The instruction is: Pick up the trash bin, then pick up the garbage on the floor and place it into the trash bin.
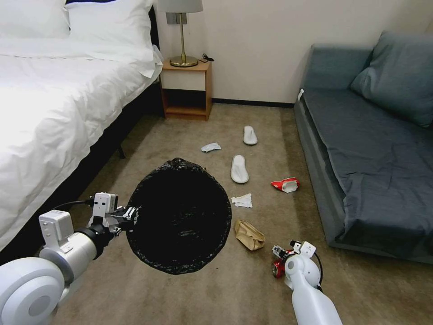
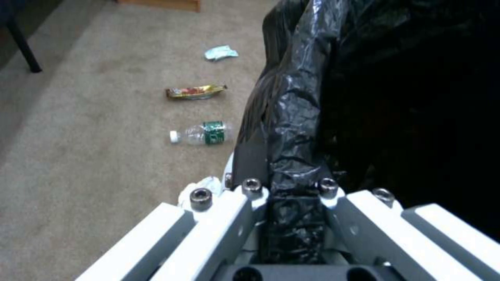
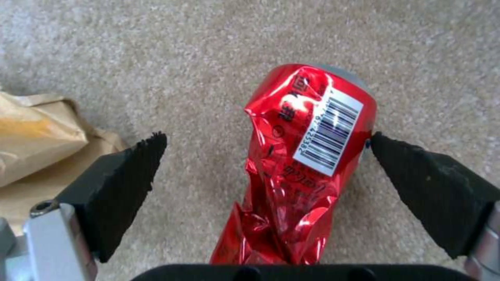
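My left gripper (image 1: 131, 214) is shut on the rim of the trash bin (image 1: 178, 216), a black-bagged round bin held above the carpet; the left wrist view shows the same gripper (image 2: 291, 191) pinching the bag's fold. My right gripper (image 3: 265, 142) is low over the floor and open around a crushed red can (image 3: 307, 156). One pad (image 3: 416, 175) touches the can, the other stands apart. The can (image 1: 278, 268) lies beside a brown paper bag (image 1: 249, 234). Other garbage: a white tissue (image 1: 242, 201), a red wrapper (image 1: 285, 184), two slippers (image 1: 239, 169), a bottle (image 2: 200, 133), a gold wrapper (image 2: 195, 91).
A white bed (image 1: 54, 104) runs along the left and a grey sofa (image 1: 374, 149) along the right. A wooden nightstand (image 1: 187, 88) with a lamp stands at the far wall. Another tissue (image 1: 210, 147) lies on the carpet between them.
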